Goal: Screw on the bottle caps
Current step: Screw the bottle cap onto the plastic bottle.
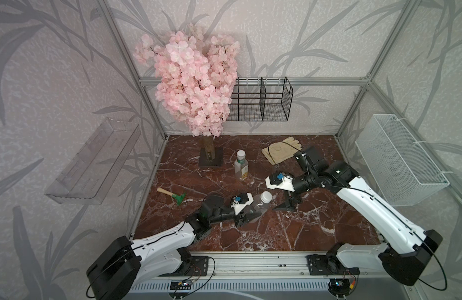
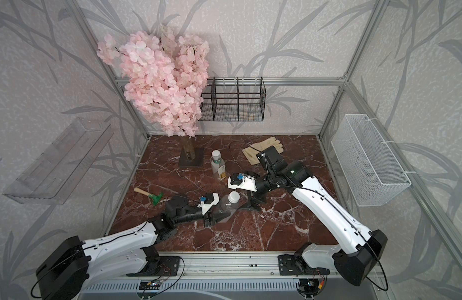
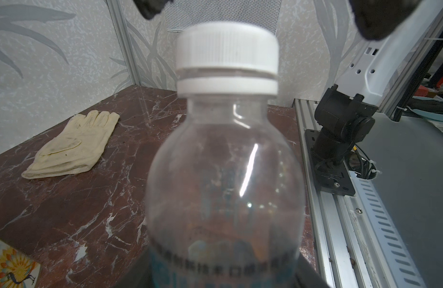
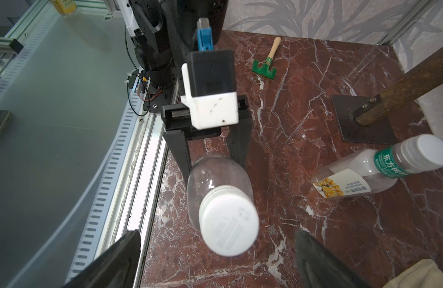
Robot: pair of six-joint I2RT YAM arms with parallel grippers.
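Round bottle [image 1: 259, 205]: clear plastic, blue label at the base, tilted over the marble table [image 1: 328, 228] near the front middle, neck aimed toward the right arm. Marble veins visible through the wall in the left wrist view [image 3: 225, 174].
White cap [image 3: 226, 49]: ribbed, seated on the round bottle's neck, with a thin strip of clear neck showing between it and the white ring below. Seen end-on in the right wrist view [image 4: 229, 224]. Cannot tell how far it is screwed down.
Left gripper [image 4: 213, 165]: pinching the round bottle low on its body, one black finger on each side.
Right gripper [image 1: 288, 204]: spread wide just beyond the white cap, touching nothing.
Green-band bottle [image 1: 241, 166]: upright on the table behind the held one, between the tree's base and the glove, well apart from both grippers. Clear body, white-and-yellow label with a bird picture.
Second white cap [image 1: 240, 154]: on top of the green-band bottle.
Black wire rack [image 1: 261, 104]: on the back wall, two compartments parted by a mesh divider.
White mesh basket [image 1: 401, 161]: hung on the right wall.
Clear plastic shelf [image 1: 94, 161]: on the left wall.
Loose on the table: cream glove [image 1: 279, 150] at back right, green rake [image 1: 171, 195] with a wooden handle at the left, pink blossom tree [image 1: 193, 83] on a dark square base at the back.
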